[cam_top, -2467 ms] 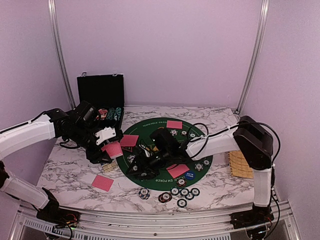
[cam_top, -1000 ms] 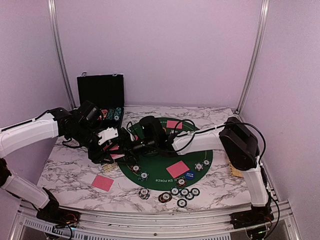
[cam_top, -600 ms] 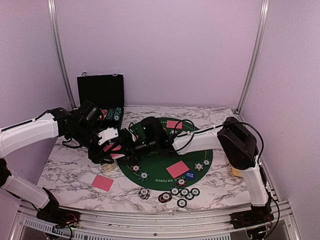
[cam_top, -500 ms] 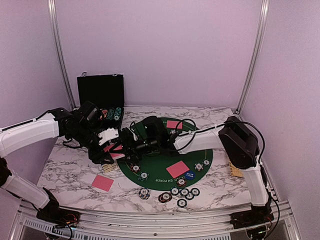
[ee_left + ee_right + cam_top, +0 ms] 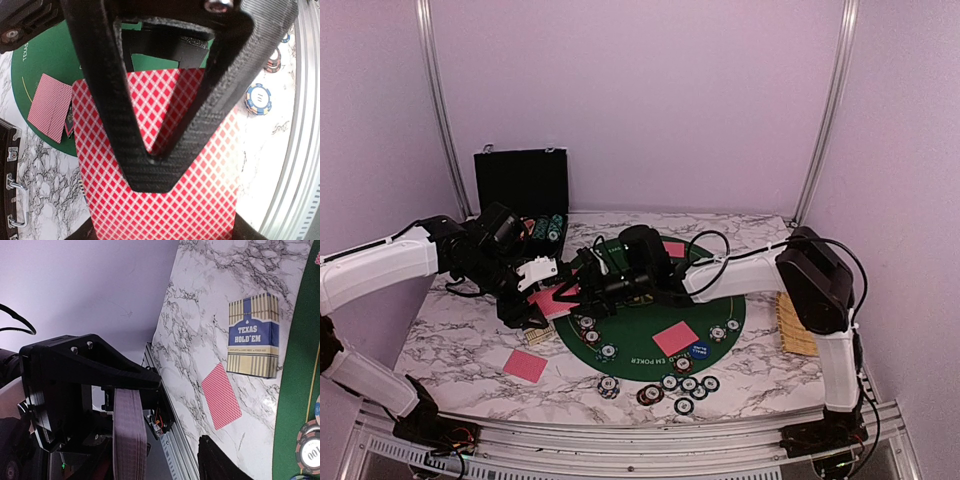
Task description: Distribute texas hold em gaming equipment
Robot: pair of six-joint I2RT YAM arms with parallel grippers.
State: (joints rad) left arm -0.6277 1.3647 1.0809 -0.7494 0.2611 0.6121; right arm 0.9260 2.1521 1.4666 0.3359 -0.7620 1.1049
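My left gripper [image 5: 542, 296] is shut on a deck of red-backed playing cards [image 5: 160, 210], held up over the left edge of the green poker mat [image 5: 630, 352]. My right gripper [image 5: 572, 290] reaches across the mat to that deck. In the right wrist view the deck [image 5: 130, 440] stands edge-on between the right gripper's [image 5: 155, 452] jaws, with a gap to the right finger [image 5: 220, 462]. Single cards lie on the mat [image 5: 675, 338] and on the marble [image 5: 525, 365]. Several poker chips [image 5: 672, 385] sit near the front edge. A blue button marker [image 5: 699, 351] lies on the mat.
The open black chip case [image 5: 521, 190] stands at the back left. A Texas Hold'em card box [image 5: 252, 335] lies on the marble under the left arm. A wicker basket [image 5: 802, 328] sits at the right edge. More chips [image 5: 590, 330] lie on the mat.
The right gripper has moved left across the mat up to the deck in the left gripper, and its jaws have narrowed. The left arm has held still.
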